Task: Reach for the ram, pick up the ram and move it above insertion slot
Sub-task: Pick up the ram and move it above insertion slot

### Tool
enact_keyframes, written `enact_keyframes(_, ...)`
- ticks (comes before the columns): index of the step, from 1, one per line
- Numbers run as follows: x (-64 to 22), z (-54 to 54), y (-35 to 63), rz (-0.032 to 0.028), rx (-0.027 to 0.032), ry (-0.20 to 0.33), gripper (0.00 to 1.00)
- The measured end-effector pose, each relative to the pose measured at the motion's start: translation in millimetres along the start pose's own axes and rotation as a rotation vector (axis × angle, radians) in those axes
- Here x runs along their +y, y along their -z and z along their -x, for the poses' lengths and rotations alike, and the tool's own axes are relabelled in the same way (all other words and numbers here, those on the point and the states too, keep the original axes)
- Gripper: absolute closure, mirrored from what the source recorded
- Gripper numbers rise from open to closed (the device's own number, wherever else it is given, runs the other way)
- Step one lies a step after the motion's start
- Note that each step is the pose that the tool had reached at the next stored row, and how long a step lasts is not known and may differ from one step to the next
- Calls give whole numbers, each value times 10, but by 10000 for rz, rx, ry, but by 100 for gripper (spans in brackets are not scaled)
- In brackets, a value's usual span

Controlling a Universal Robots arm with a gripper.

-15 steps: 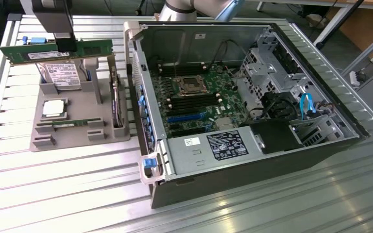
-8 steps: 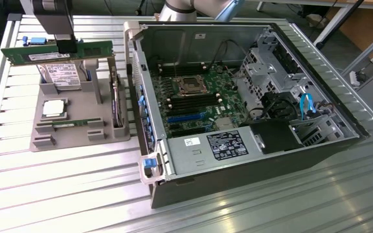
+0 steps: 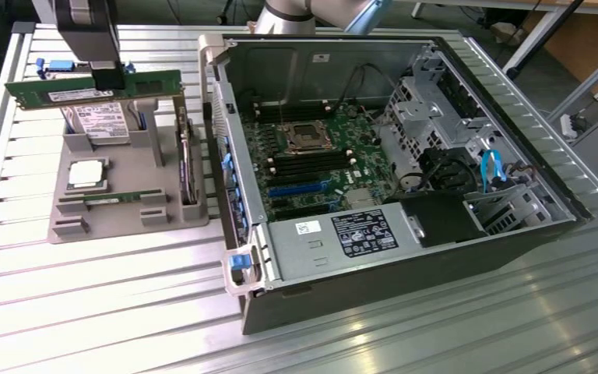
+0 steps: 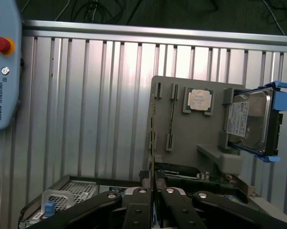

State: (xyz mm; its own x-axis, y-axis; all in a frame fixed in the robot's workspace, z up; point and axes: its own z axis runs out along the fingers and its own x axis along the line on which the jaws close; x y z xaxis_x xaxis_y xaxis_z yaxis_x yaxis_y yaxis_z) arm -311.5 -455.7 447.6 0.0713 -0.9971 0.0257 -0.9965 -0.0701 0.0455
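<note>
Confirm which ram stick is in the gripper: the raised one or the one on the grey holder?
The raised ram: the gripper is shut on it, above the hard drive. The other stick lies flat in the grey holder.

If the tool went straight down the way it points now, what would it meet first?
Holding the long green ram strip, the tool points down at the grey plastic parts holder; likely first contact is the silver hard drive standing below, though depth is unclear.

A ribbed aluminium worktop [image 3: 102, 312] is gleaming with a brushed sheen. A matt grey plastic holder tray [image 3: 122, 222] is carrying a shiny metal hard drive [image 4: 250, 121]. The ram [image 3: 93, 88] is showing glossy green circuit board.
</note>
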Motion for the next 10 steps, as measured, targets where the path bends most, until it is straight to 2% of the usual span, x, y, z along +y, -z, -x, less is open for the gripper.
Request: enact_keyframes(10, -3, 2, -61, 1, 0, 1, 86)
